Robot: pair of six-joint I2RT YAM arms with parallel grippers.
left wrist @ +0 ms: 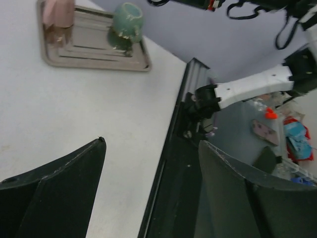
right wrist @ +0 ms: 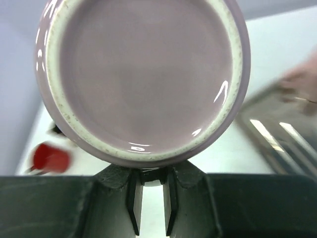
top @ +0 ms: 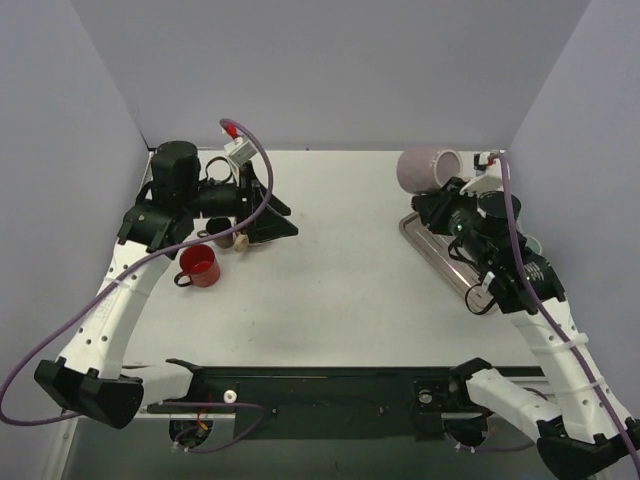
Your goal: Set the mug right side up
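The lilac mug (top: 428,168) hangs tilted on its side above the far end of the metal tray (top: 437,255). My right gripper (top: 447,190) is shut on it. In the right wrist view the mug's unglazed base ring (right wrist: 143,74) faces the camera, and the gripper (right wrist: 150,181) pinches a part of the mug at its lower edge between nearly closed jaws. My left gripper (top: 275,215) stands open at the far left with nothing in it. In the left wrist view its gripper (left wrist: 152,142) shows only table and the table's edge between the fingers.
A red mug (top: 200,265) stands upright on the left, with a dark cup (top: 222,238) just behind it under the left arm. A teal mug (left wrist: 128,20) sits on the tray (left wrist: 94,54). Grey walls close in the left, back and right.
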